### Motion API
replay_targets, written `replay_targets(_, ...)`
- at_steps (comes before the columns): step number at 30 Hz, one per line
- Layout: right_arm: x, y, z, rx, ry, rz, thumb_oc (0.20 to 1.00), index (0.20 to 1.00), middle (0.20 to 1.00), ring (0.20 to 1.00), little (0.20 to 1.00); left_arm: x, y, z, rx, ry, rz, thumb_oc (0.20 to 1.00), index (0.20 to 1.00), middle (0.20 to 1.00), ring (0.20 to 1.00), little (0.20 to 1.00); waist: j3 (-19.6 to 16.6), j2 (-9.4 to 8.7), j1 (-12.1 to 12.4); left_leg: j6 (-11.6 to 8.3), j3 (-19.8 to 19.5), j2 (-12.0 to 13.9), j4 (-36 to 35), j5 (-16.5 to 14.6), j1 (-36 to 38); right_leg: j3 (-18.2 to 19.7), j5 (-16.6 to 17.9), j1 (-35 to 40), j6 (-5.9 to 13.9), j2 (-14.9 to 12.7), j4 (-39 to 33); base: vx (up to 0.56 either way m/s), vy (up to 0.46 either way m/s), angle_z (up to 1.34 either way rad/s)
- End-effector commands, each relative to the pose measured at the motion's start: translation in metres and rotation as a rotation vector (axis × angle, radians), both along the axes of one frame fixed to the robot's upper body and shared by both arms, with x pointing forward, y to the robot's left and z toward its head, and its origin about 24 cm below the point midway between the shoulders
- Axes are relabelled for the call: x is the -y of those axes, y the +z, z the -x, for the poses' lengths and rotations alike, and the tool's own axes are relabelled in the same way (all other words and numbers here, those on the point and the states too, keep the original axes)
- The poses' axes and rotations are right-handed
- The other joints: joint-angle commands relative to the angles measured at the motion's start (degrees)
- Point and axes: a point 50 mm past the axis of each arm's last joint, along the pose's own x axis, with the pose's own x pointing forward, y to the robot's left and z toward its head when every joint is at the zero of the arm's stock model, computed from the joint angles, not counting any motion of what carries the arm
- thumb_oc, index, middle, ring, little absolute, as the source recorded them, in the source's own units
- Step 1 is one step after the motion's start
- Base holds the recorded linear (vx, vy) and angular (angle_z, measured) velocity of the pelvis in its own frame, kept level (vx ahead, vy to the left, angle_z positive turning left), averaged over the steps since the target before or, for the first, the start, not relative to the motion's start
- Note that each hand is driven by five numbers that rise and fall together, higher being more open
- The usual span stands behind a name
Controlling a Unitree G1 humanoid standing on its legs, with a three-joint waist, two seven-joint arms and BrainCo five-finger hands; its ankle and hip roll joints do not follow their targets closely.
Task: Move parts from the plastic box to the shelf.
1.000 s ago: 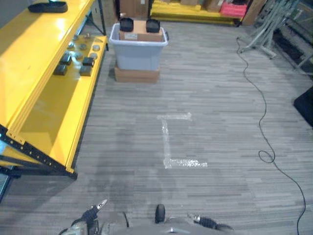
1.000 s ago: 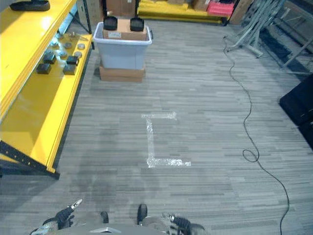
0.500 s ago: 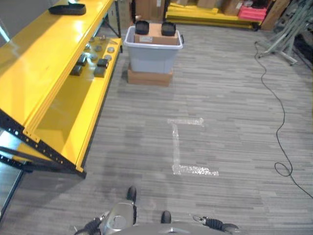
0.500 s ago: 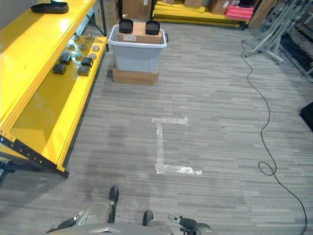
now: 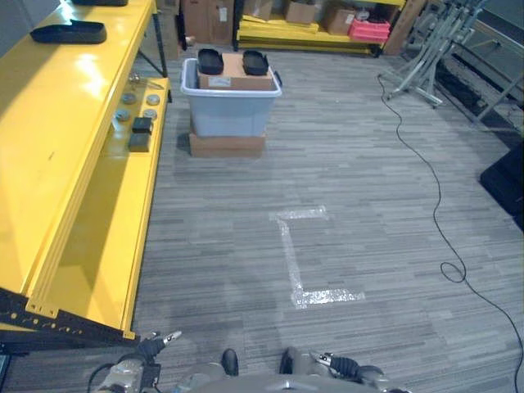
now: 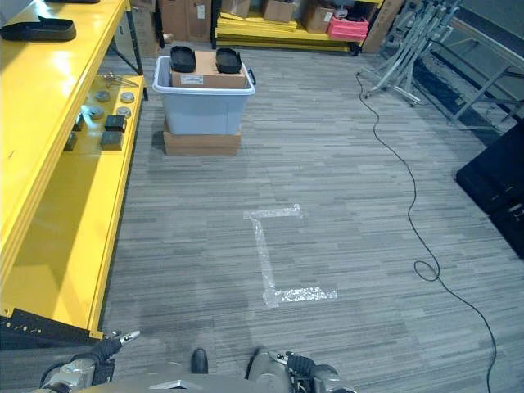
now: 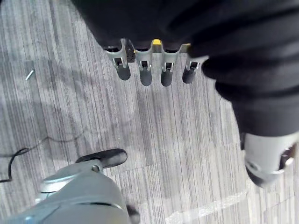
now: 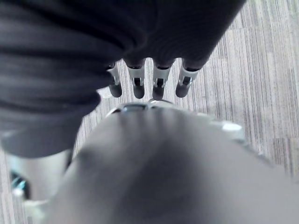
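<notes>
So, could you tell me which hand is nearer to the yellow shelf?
Left. The left hand hangs beside the yellow shelf's near corner; the right hand hangs further out over the floor, away from it.

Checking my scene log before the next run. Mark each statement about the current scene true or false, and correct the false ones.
1. The plastic box sits on a flat cardboard box. True.
2. Two dark parts rest on top of the plastic box. True.
3. The left hand holds a part. False: its fingers hang straight over bare floor, holding nothing.
4. The yellow shelf stands on the robot's right. False: it is on the left.
5. The right hand is curled round a part. False: its fingers are straight and empty.
</notes>
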Motion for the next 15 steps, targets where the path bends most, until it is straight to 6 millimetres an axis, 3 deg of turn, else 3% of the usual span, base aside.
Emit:
replay_targets(1, 0.022, 0.002, 0.009, -0.072, 0.02, 0.062, 1.0, 1.0, 1.0, 1.0, 1.0, 0.0, -0.001, -0.001, -0.013, 0.021, -0.01, 1.0, 1.0, 1.0, 1.0, 1.0, 1.05, -0.97, -3.13, 0.24, -6.48, 0.98, 6.56, -5.38, 2.28, 6.68, 12.09, 1.12, 2.95, -0.28, -6.0, 0.31, -0.116, 0.32)
replay_targets(4, 0.023, 0.0, 0.018, -0.103, -0.01, 0.068, 1.0, 1.0, 1.0, 1.0, 1.0, 0.004, -0.001, -0.004, 0.002, -0.109, -0.062, 1.0, 1.0, 1.0, 1.0, 1.0, 0.67, -0.53, -4.31, -0.41, -6.97, 2.13, 5.85, -5.5, 3.81, 7.84, 11.34, 1.63, 1.77, 1.27, -6.18, 0.35, -0.209, 0.72)
replay_targets(6, 0.027, 0.0, 0.024, -0.15, 0.031, 0.082, 1.0, 1.0, 1.0, 1.0, 1.0, 0.012, -0.003, -0.001, 0.004, -0.068, -0.031, 1.0, 1.0, 1.0, 1.0, 1.0, -0.1, -0.18, -4.46, -2.12, -7.35, 4.08, 8.92, -2.07, 3.54, 7.94, 10.09, 3.2, 0.15, 2.76, -6.98, 0.33, -0.274, 0.31)
replay_targets(7, 0.029, 0.001, 0.022, -0.142, 0.081, 0.095, 1.0, 1.0, 1.0, 1.0, 1.0, 0.02, -0.004, -0.003, 0.022, -0.029, -0.002, 1.0, 1.0, 1.0, 1.0, 1.0, -0.1, -0.73, -3.72, -4.21, -7.44, 5.15, 22.95, 5.56, -1.41, 7.54, 9.12, 5.65, -1.77, 3.27, -8.63, 0.32, -0.321, 0.47)
replay_targets(9, 0.029, 0.002, 0.017, -0.134, 0.105, 0.12, 1.0, 1.0, 1.0, 1.0, 1.0, 0.022, -0.003, -0.006, 0.029, -0.026, -0.001, 1.0, 1.0, 1.0, 1.0, 1.0, 0.47, -2.15, -2.74, -4.21, -6.76, 5.03, 34.2, 7.31, -8.47, 7.34, 8.92, 7.58, -2.78, 2.48, -9.45, 0.25, -0.293, 0.48)
replay_targets(10, 0.03, 0.002, 0.014, -0.127, 0.125, 0.14, 1.0, 1.0, 1.0, 1.0, 1.0, 0.022, -0.003, -0.007, 0.028, -0.017, 0.011, 1.0, 1.0, 1.0, 1.0, 1.0, 0.7, -2.41, -2.0, -3.83, -6.13, 5.22, 37.41, 6.61, -12.19, 6.98, 8.48, 8.62, -3.15, 2.43, -9.65, 0.2, -0.194, 0.27)
replay_targets(13, 0.032, 0.005, 0.004, -0.077, 0.097, 0.152, 1.0, 1.0, 1.0, 1.0, 1.0, 0.025, -0.005, -0.004, -0.002, -0.036, 0.019, 1.0, 1.0, 1.0, 1.0, 1.0, 1.07, -2.05, -0.21, -3.26, -4.56, 5.51, 33.07, 4.98, -14.46, 6.32, 6.85, 10.98, -2.98, 2.82, -9.99, 0.32, -0.091, -0.05)
replay_targets(15, 0.031, 0.008, -0.011, -0.019, 0.061, 0.149, 1.0, 1.0, 1.0, 1.0, 1.0, 0.026, -0.008, 0.007, -0.036, -0.095, -0.002, 1.0, 1.0, 1.0, 1.0, 1.0, 1.19, -1.2, 1.38, -3.61, -3.93, 4.35, 21.4, 5.45, -14.46, 6.9, 5.47, 12.57, -2.37, 4.0, -10.47, 0.33, 0.028, -0.03)
